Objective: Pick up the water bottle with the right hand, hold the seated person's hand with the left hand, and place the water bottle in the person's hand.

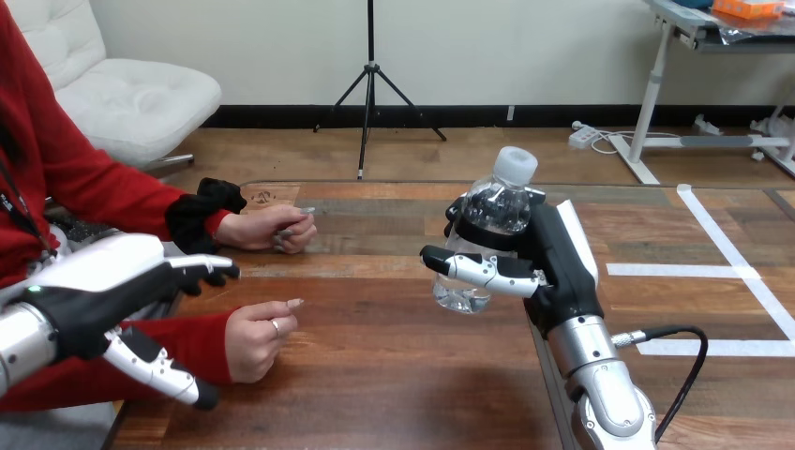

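Two hands: right hand curled round clear plastic white-capped water bottle, upright; person's lower hand well left of bottle; left hand spread, empty, farther left.

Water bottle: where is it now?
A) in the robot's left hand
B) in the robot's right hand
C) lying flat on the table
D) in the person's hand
B: the right hand has its fingers curled round the water bottle, which is upright in its grip.
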Robot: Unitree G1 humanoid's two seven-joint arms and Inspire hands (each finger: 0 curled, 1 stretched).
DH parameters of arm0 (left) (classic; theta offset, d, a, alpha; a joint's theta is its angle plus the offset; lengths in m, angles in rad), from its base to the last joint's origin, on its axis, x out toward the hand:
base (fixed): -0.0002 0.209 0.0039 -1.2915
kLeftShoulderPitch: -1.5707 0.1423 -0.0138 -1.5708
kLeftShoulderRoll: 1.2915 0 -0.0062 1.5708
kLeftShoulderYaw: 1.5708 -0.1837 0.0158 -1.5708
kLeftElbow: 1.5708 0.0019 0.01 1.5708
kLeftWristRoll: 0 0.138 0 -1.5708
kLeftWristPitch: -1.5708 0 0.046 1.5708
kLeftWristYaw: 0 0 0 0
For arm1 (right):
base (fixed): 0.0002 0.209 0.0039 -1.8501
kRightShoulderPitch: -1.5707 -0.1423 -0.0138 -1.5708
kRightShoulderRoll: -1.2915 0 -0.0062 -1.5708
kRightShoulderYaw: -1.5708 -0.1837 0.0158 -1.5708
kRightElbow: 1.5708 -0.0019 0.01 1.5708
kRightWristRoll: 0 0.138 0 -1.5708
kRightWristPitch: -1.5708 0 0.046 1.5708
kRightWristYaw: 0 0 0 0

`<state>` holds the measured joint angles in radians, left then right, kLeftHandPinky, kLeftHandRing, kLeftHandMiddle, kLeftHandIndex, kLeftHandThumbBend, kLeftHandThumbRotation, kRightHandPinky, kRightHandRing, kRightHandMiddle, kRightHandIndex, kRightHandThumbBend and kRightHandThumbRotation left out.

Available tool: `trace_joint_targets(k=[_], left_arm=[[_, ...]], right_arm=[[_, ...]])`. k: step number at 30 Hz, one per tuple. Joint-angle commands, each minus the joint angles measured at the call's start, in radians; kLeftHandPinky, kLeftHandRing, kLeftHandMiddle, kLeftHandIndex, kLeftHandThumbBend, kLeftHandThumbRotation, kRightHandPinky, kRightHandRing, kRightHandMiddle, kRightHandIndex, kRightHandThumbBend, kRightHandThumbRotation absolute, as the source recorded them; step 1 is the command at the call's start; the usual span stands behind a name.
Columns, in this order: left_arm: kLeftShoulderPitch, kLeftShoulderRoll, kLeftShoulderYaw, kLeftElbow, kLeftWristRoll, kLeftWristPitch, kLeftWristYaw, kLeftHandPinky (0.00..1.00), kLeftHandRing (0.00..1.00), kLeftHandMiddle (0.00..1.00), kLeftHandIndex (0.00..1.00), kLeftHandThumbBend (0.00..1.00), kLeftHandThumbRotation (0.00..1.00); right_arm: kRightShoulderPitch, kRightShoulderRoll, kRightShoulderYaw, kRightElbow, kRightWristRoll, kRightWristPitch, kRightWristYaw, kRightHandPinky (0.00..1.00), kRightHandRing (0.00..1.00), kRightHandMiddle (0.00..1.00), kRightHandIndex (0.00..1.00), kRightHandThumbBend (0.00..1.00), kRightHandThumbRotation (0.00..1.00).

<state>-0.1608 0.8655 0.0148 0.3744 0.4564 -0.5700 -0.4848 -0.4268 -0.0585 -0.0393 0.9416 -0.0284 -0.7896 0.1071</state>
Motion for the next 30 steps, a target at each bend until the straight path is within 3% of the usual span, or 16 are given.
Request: trace_joint_targets(k=[1, 13, 30], left_arm=[[-0.082, 0.030, -0.027, 0.065, 0.027, -0.039, 0.050, 0.74, 0.81, 0.86, 0.88, 1.00, 0.40], [-0.135, 0.031, -0.084, 0.179, 0.100, -0.078, 0.113, 0.73, 0.81, 0.85, 0.88, 1.00, 0.41], [-0.179, 0.030, -0.165, 0.253, 0.218, -0.075, 0.207, 0.74, 0.81, 0.85, 0.88, 1.00, 0.40]], right_arm=[[-0.031, 0.004, -0.012, -0.095, 0.031, -0.003, 0.004, 0.32, 0.36, 0.42, 0.43, 0.85, 0.00], [-0.007, 0.000, -0.007, -0.157, 0.036, 0.027, 0.009, 0.33, 0.37, 0.43, 0.43, 0.85, 0.00], [0.028, -0.001, -0.004, -0.244, 0.042, 0.055, 0.019, 0.33, 0.37, 0.43, 0.43, 0.84, 0.00]])
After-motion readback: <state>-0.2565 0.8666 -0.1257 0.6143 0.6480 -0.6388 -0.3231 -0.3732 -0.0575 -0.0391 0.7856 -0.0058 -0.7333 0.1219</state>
